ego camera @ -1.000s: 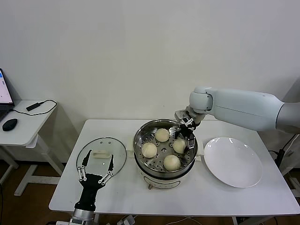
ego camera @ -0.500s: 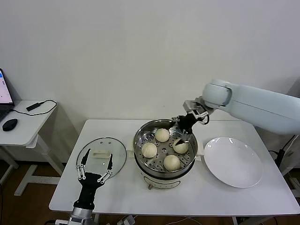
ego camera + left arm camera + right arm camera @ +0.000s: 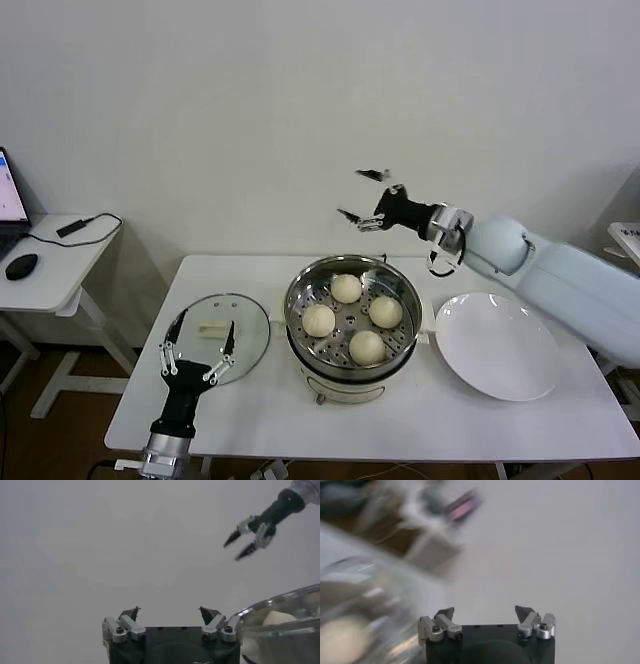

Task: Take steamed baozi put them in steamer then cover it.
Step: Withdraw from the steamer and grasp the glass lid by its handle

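The steel steamer [image 3: 300,300] stands mid-table with several cream baozi on its perforated tray, among them one at the far side [image 3: 346,288], one at the left [image 3: 319,320] and one at the front [image 3: 367,347]. My right gripper [image 3: 360,194] hangs open and empty in the air, well above the steamer's far rim. My left gripper [image 3: 205,335] is open over the near part of the glass lid [image 3: 248,318], which lies flat to the left of the steamer. The left wrist view shows its own open jaws [image 3: 169,612], the steamer's rim [image 3: 285,597] and the right gripper [image 3: 248,536] farther off.
An empty white plate [image 3: 497,345] lies to the right of the steamer. The white table [image 3: 420,420] ends just in front of the left gripper. A side table [image 3: 50,260] with a mouse and cable stands at the far left. The wall rises close behind.
The right gripper has risen out of the steamer, up and back, leaving the right-hand baozi on the tray. The left gripper has shifted slightly over the lid.
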Tool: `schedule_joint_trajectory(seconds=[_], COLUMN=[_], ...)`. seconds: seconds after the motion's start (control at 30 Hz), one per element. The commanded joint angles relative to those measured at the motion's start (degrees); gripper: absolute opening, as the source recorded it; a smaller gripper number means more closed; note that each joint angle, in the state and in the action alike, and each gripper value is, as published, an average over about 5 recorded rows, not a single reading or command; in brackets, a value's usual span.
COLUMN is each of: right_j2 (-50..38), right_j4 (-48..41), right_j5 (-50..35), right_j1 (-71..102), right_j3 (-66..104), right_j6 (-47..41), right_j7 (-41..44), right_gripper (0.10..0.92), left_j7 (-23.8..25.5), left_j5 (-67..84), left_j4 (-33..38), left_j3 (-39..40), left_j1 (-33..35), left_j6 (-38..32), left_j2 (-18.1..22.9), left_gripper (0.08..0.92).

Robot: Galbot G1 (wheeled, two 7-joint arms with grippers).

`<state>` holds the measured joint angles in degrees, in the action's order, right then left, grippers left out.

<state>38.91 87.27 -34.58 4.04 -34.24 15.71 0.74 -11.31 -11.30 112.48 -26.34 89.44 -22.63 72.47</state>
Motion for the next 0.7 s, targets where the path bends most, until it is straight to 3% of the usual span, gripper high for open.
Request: schedule_joint_trajectory(seconds=[0.03, 0.3, 0.7], right_j2=[6.8, 13.9, 18.7], right_j4=[0.3, -0.4, 1.0], right_j5=[6.4, 9.3, 10.8], right_j1=[45.0, 61.7, 73.5], right_j3=[48.9, 63.0, 68.2], right_j6=[8.8, 10.9, 13.7], right_j7=[-19.5, -16.9, -13.6], right_gripper=[0.823, 0.823, 0.823], left_j7=[-1.1, -3.3, -5.7], left_j5=[-4.6, -17.6, -52.2], left_j4=[-1.4, -6.1, -19.6], left_j3=[-1.1, -3.3, -5.9], left_j1=[-0.7, -2.5, -5.0], left_j6=[1.1, 2.3, 6.3], left_j2=[-0.7, -1.4, -3.3], left_gripper=[0.823, 0.823, 0.823])
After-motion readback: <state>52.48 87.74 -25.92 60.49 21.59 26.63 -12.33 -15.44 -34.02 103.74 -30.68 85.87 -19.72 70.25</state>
